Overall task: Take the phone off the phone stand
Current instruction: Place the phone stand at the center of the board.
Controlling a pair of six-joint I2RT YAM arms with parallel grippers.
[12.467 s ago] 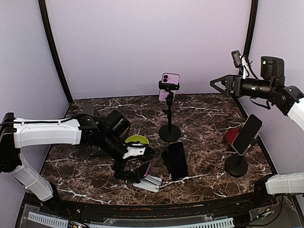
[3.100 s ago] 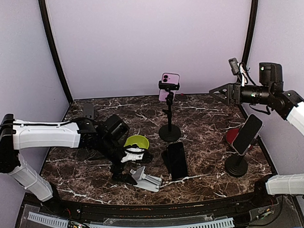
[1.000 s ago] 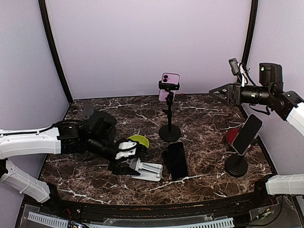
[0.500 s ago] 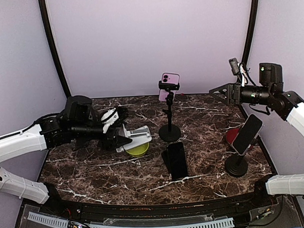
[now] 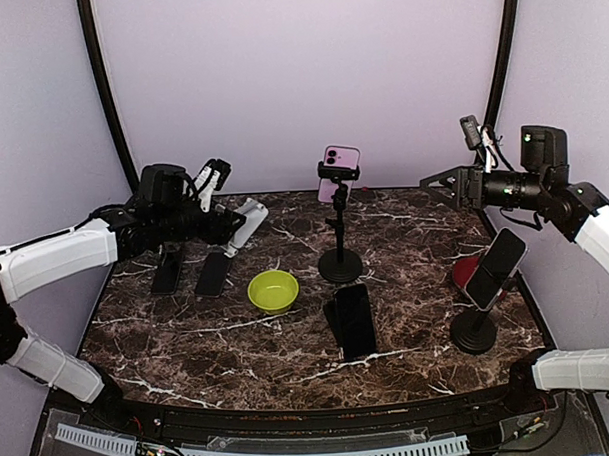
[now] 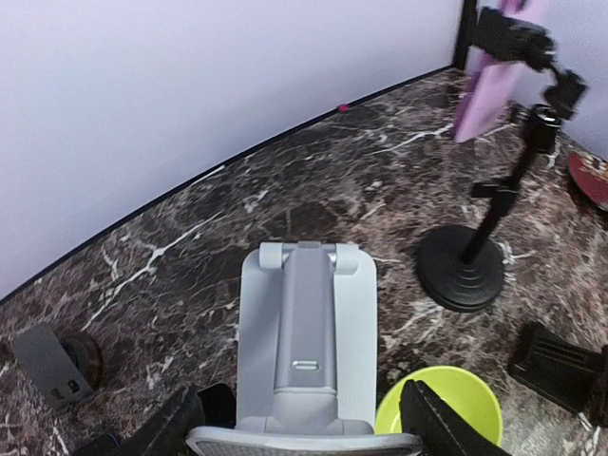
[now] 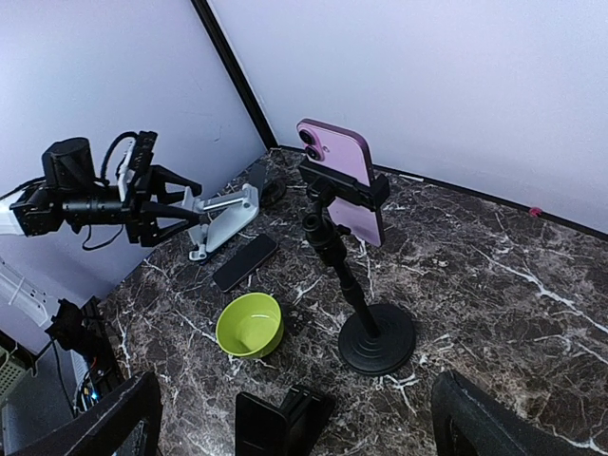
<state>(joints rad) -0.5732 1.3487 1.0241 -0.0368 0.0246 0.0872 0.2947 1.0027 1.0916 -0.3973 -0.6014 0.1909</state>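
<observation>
A pink phone [image 5: 340, 171] is clamped on a tall black stand [image 5: 340, 264] at the back middle; it also shows in the right wrist view [image 7: 344, 176]. A black phone [image 5: 353, 319] leans on a low black stand in the front middle. Another phone [image 5: 495, 268] sits tilted on a round-based stand [image 5: 473, 334] at the right. My left gripper [image 5: 228, 231] is at the back left, shut on an empty grey folding phone stand [image 6: 306, 342], held above the table. My right gripper [image 5: 435, 179] is open and empty, high at the back right, facing the pink phone.
A green bowl [image 5: 273, 289] stands left of centre. Two black phones [image 5: 212, 273] lie flat at the left, below the left arm. A red round object [image 5: 465, 271] lies behind the right stand. A small grey object [image 6: 52, 366] lies by the back left wall.
My left arm has lifted the grey stand from the front of the table and carried it up and back to the far left. The right arm has barely moved.
</observation>
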